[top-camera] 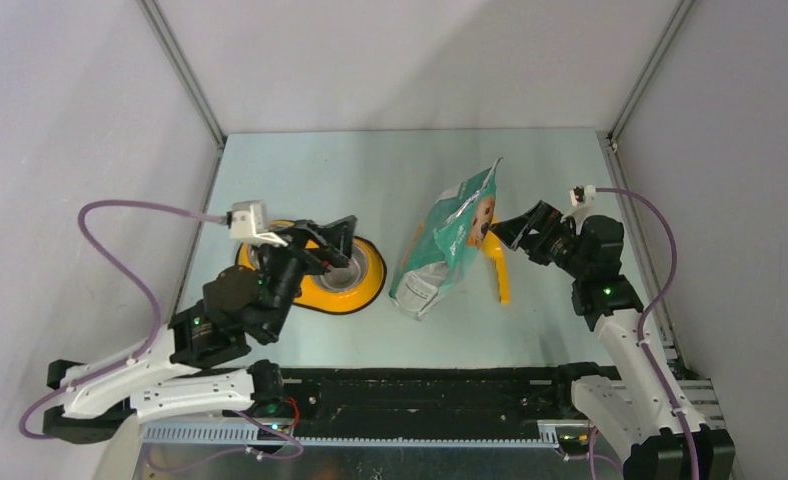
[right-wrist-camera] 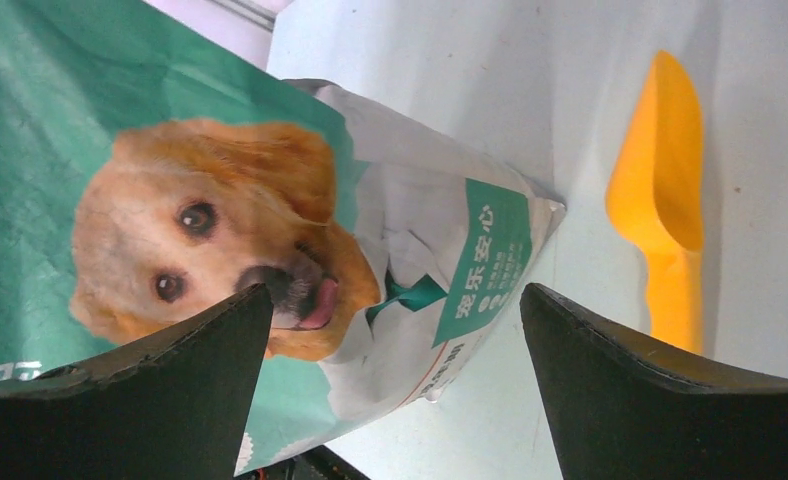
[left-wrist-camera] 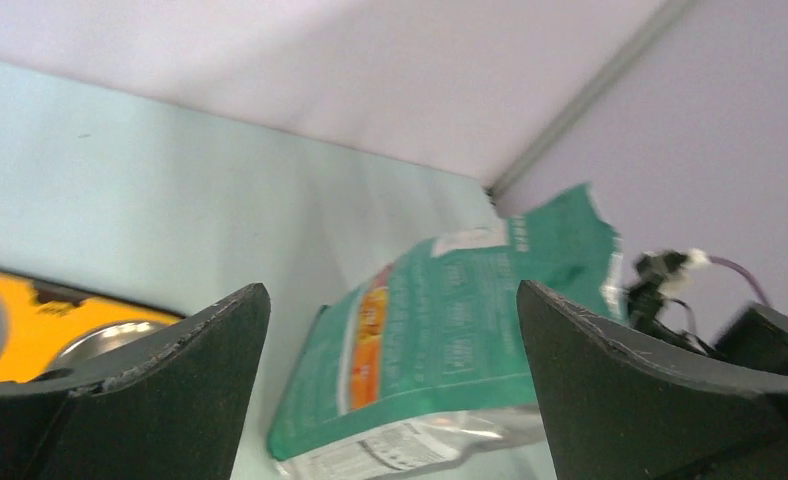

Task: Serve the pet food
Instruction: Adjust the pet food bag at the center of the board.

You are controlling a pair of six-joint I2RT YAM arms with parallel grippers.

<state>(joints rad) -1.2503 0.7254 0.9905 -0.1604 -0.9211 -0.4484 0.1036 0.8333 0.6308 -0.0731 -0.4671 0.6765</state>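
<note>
Teal-and-white foil bag (top-camera: 448, 240) with a retriever's face printed on it is propped on its base mid-counter, tilted, with its top edge ragged. It is free of both arms. No brown kibble shows in any view. The pet food is judged to be inside the bag, hidden by the foil.

Orange plastic scoop (top-camera: 497, 270) lies flat on the pale green counter (top-camera: 370, 170) just right of the bag, bowl end away from the arm bases. It looks placed for the right arm to reach.

Yellow feeder tray with steel bowls (top-camera: 370, 285) sits left of the bag, a little apart. The one bowl seen clearly looks bare, though this is not certain.

Left fingers (left-wrist-camera: 170, 380) are spread wide and empty, poised over the tray and aimed toward the bag.

Right fingers (right-wrist-camera: 170, 380) are also spread wide and empty. They are close to the bag's printed face, with the scoop off to one side.

Judgement: serving has not begun.
</note>
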